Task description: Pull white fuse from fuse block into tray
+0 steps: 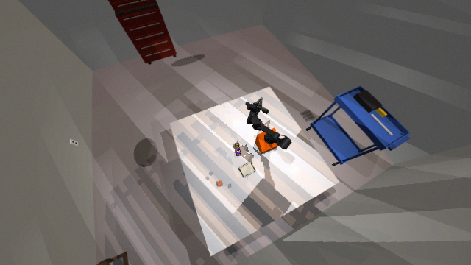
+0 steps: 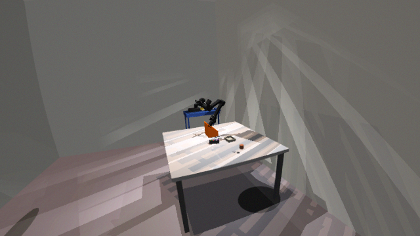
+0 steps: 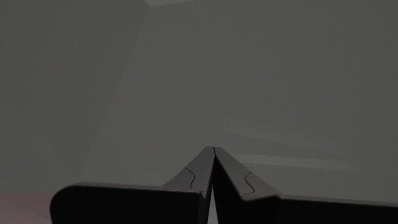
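The small dark fuse block (image 1: 238, 144) (image 2: 214, 142) stands on the table and holds several coloured fuses in a row. The white fuse (image 1: 238, 151) appears to sit in this row, near the purple end; it is too small to make out in the exterior view. The shallow pale tray (image 1: 241, 174) (image 2: 230, 141) lies beside the block, and no fuse shows in it. My gripper (image 3: 214, 148) is shut, with its fingertips together and nothing between them. It is raised high above the table, well away from the block and the tray. The wrist view shows only walls and a bit of floor beyond it.
The arm stands on an orange base (image 1: 266, 143) (image 2: 210, 130) near the block and tray. A small orange object (image 1: 219, 183) (image 2: 241, 146) and a few tiny grey pieces lie beyond the tray. A blue cart (image 1: 333, 138) (image 2: 201, 114) stands off the table.
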Robot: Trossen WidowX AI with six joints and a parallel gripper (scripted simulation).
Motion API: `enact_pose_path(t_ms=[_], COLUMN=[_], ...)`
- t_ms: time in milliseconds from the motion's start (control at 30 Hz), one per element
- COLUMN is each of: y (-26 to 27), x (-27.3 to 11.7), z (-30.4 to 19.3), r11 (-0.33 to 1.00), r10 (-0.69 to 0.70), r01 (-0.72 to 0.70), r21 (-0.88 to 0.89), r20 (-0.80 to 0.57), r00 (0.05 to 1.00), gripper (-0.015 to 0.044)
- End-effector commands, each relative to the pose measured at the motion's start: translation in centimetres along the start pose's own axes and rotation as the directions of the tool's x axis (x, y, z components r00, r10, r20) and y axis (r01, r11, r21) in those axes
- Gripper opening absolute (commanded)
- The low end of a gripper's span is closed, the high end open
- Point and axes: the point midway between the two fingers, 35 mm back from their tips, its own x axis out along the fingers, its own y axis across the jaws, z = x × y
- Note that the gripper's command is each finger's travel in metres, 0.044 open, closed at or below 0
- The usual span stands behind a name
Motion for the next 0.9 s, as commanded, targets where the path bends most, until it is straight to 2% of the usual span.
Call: enact_pose_path(t_ms=[0, 67, 200, 333, 533, 667, 867], y=[0.1, 1.3, 5.9, 9.5, 15.9, 18.0, 20.7], x=[-0.1, -0.6, -3.2, -5.9, -13.6, -17.2, -25.4], z=[0.1, 0.6, 1.9, 2.2, 0.8, -0.8, -6.2], r11=[1.000, 0.998, 0.953, 0.880, 0.620, 0.466, 0.040], r10=[0.007, 0.063, 0.288, 0.460, 0.774, 0.875, 0.980], r01=[-0.007, -0.061, -0.267, -0.414, -0.669, -0.746, -0.833], r21=[-0.003, -0.029, -0.140, -0.234, -0.410, -0.475, -0.552], r20=[0.005, 0.043, 0.156, 0.200, 0.182, 0.120, -0.142], r00=[1.000, 0.997, 0.945, 0.865, 0.606, 0.470, 0.141], gripper=[0.0026, 0.0064, 0.0064, 0.0064, 0.0064, 0.0064, 0.0064])
